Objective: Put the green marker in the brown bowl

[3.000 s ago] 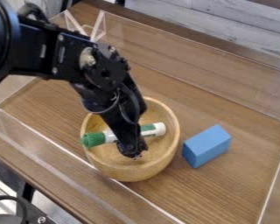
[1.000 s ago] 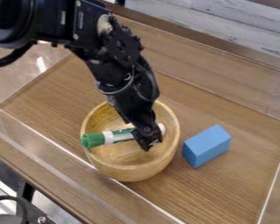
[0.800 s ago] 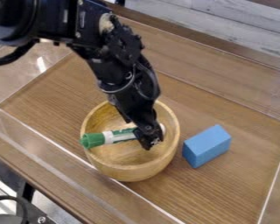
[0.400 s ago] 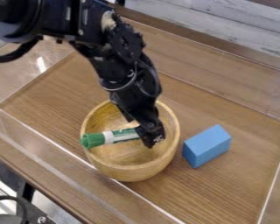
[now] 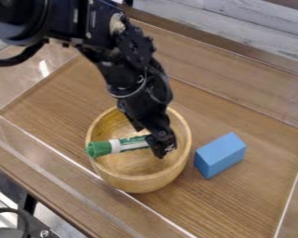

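The green marker (image 5: 116, 145) lies inside the brown bowl (image 5: 139, 178), its dark green cap toward the left wall and its white barrel running right, under my gripper. My gripper (image 5: 159, 140) hangs over the bowl's right half, pointing steeply down, its black fingers standing open with nothing between them. The fingertips sit just above the marker's right end; that end of the barrel is hidden behind them. The black arm reaches in from the upper left.
A small blue block (image 5: 220, 154) rests on the wooden tabletop just right of the bowl. Clear plastic walls (image 5: 289, 200) fence the table on all sides, with the front edge close below the bowl.
Three seconds ago the gripper was lower and further left, over the marker's middle. It has since lifted up and to the right. Over the last second nothing has moved.
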You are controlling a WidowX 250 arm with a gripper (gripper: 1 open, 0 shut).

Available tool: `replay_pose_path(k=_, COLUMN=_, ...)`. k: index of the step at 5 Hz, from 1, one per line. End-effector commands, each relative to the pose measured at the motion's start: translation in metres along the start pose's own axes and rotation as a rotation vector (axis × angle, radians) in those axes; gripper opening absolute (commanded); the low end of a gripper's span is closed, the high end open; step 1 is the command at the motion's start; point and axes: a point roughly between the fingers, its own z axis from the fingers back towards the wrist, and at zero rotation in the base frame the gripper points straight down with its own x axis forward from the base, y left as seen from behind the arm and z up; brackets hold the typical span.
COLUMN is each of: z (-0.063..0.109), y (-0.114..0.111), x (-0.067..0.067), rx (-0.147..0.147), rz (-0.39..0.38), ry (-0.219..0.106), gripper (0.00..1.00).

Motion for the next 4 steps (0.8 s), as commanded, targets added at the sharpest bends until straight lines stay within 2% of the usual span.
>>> replay_pose_path(k=1, z=0.0064, y=0.0073, x=0.0142, rx=0.022, rz=0.012, ry=-0.044, gripper=1.0)
replay_pose_path(k=4, z=0.0034, y=0.0073, x=0.0185, rx=0.017, rz=0.047, ry=-0.044, gripper=1.0)
